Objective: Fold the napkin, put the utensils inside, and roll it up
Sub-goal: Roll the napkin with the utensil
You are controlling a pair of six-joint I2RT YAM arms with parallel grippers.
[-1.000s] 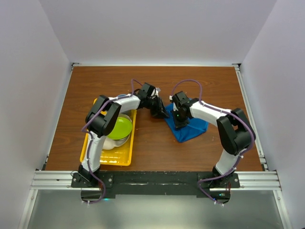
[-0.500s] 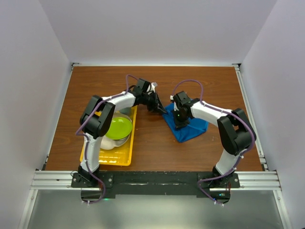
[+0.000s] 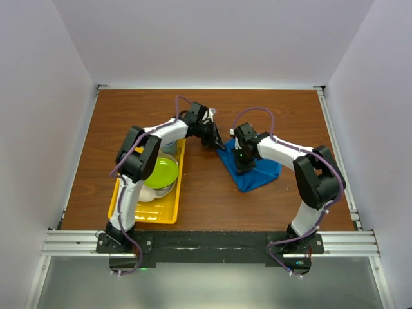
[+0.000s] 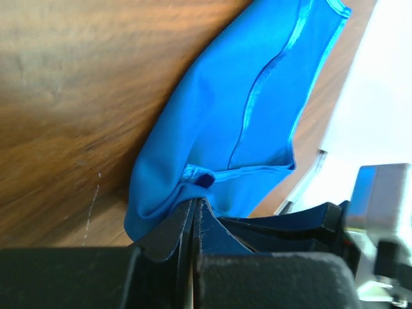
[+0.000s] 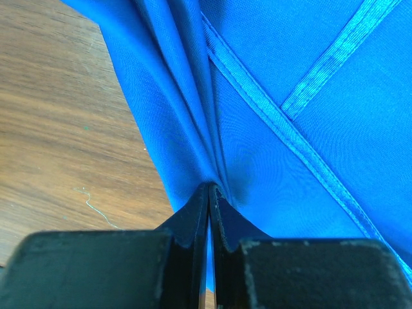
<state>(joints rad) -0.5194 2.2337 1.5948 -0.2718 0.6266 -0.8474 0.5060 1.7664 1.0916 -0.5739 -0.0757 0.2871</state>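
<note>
The bright blue napkin (image 3: 254, 172) lies bunched on the brown table, right of centre. My left gripper (image 3: 217, 145) is shut on its upper left corner; in the left wrist view the cloth (image 4: 219, 129) hangs pinched at the fingertips (image 4: 193, 205). My right gripper (image 3: 241, 167) is shut on the napkin's left side; in the right wrist view folds of the cloth (image 5: 270, 109) run into the closed tips (image 5: 210, 188). The fork is not visible in any view.
A yellow tray (image 3: 121, 199) sits at the left with a metal bowl holding a green plate (image 3: 159, 174). A blue cup (image 3: 169, 147) stands at the tray's far end, partly behind the left arm. White walls enclose the table (image 3: 283, 112).
My left gripper shifted slightly up at the napkin's upper left corner. The right gripper and the napkin have hardly moved.
</note>
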